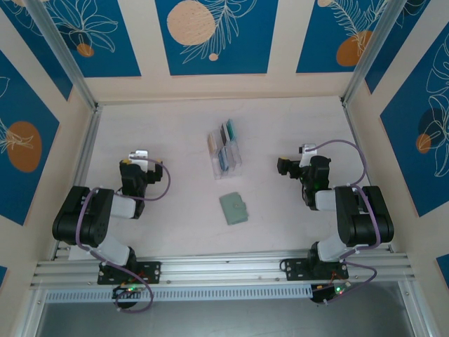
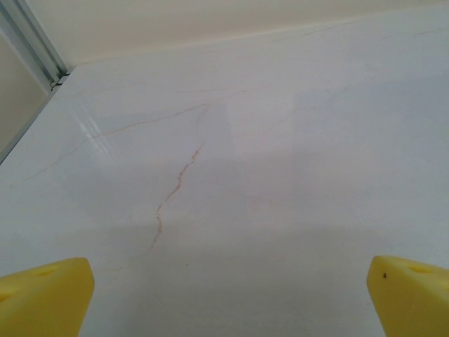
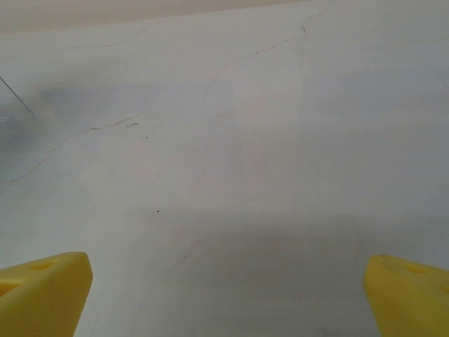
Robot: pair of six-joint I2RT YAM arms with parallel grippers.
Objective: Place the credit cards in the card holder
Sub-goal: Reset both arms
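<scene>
One small flat sage-green folding card holder (image 1: 233, 208) lies closed on the pale, faintly veined desk (image 1: 161, 126), and just beyond it, apart from it, stands one clear plastic rack (image 1: 224, 151). The thin plastic credit cards (image 1: 224, 156) sit on edge in the rack. Teal, cream and dark ones can be made out, but their exact number cannot be counted from above. Two black arms stand at the near edge, one hand on each. The left hand (image 2: 230, 298) hangs over bare desk with its two yellow fingers (image 2: 49, 295) spread wide and nothing between them. The right hand (image 3: 228, 295) is likewise wide open and empty, its yellow fingers (image 3: 407, 291) far apart. The card holder lies between the two hands and nearer the bases, well apart from both, somewhat closer to the right hand. The rack sits off to that hand's left. Any print on the cards is too small to read.
</scene>
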